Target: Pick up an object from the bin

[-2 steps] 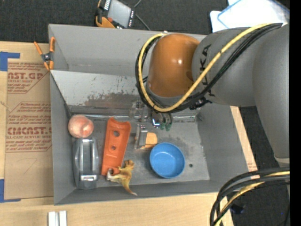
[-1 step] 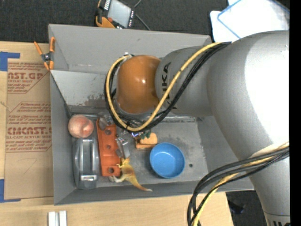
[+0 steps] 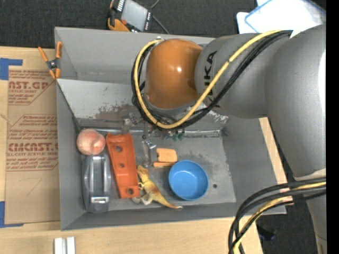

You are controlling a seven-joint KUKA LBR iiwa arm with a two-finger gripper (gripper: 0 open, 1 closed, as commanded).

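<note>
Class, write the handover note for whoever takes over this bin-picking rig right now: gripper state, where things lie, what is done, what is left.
Gripper: down in the middle of the bin; I cannot tell whether it is open or shut, and nothing is seen held.
Things: small orange block just to its right, orange plate with holes to its left, yellow toy dinosaur below it, blue bowl at lower right, peach ball and clear container at far left.
Done: arm lowered in.
Left: grasp one thing and lift it out.
</note>
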